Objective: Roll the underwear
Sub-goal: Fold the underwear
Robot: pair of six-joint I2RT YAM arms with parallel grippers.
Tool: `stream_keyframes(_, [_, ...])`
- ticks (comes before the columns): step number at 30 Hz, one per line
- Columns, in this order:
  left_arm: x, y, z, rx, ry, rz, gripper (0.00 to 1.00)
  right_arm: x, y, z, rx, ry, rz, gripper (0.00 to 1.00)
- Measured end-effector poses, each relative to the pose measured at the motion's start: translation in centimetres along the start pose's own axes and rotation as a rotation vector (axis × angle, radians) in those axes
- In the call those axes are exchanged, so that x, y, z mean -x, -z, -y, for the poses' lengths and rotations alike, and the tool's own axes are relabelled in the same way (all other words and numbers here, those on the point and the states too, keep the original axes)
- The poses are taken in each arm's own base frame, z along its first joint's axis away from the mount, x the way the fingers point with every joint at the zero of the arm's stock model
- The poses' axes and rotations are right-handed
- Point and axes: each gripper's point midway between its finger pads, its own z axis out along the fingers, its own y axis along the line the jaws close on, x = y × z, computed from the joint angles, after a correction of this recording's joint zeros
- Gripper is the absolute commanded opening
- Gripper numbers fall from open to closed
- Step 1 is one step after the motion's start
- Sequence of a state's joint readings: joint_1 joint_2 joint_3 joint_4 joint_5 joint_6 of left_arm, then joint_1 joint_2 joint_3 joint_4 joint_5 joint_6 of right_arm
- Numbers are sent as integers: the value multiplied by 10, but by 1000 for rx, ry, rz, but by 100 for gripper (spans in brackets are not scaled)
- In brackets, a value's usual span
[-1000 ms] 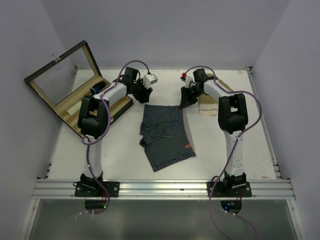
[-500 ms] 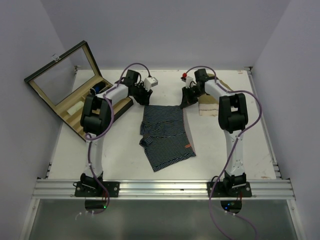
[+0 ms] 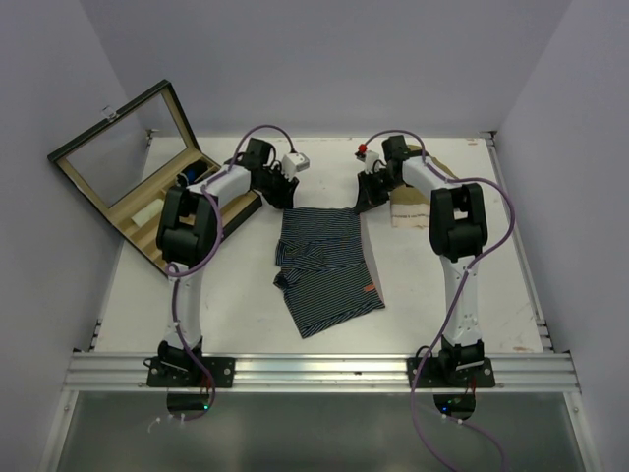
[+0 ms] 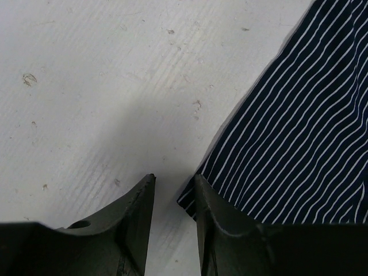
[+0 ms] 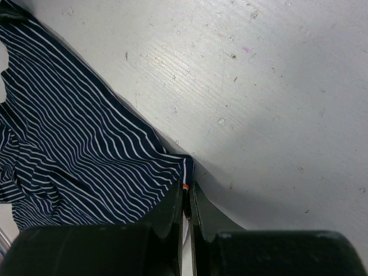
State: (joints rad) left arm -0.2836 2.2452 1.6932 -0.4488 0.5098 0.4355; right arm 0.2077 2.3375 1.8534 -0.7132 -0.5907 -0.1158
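The navy underwear [image 3: 324,261] with thin white stripes lies crumpled flat in the middle of the table, its near part folded askew. My left gripper [image 3: 282,197] sits at its far left corner. In the left wrist view the fingers [image 4: 146,195] stand a little apart, and the corner of the underwear [image 4: 299,132] pokes into the gap beside the right finger, with bare table showing between them. My right gripper [image 3: 362,204] is at the far right corner. In the right wrist view that gripper [image 5: 187,192] is shut on the corner seam of the underwear [image 5: 86,149].
An open wooden box [image 3: 118,167] with a glass lid stands at the far left, close to the left arm. A small white block [image 3: 295,162] is fixed to the left gripper. A tan card [image 3: 408,211] lies right of the right gripper.
The right gripper's jaws have closed on the far right corner. The left gripper's jaws have narrowed around the far left corner. The far edge of the underwear lies slightly straighter.
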Motion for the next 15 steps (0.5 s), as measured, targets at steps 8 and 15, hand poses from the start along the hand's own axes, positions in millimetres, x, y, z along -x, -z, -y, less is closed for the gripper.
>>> stream_keyframes(8, [2,6,3,-5,31,4,27,0,0,0,1,3,-1,0])
stream_keyframes(15, [2,6,2,-6,41,8,4,0,0,0,3,9,-1,0])
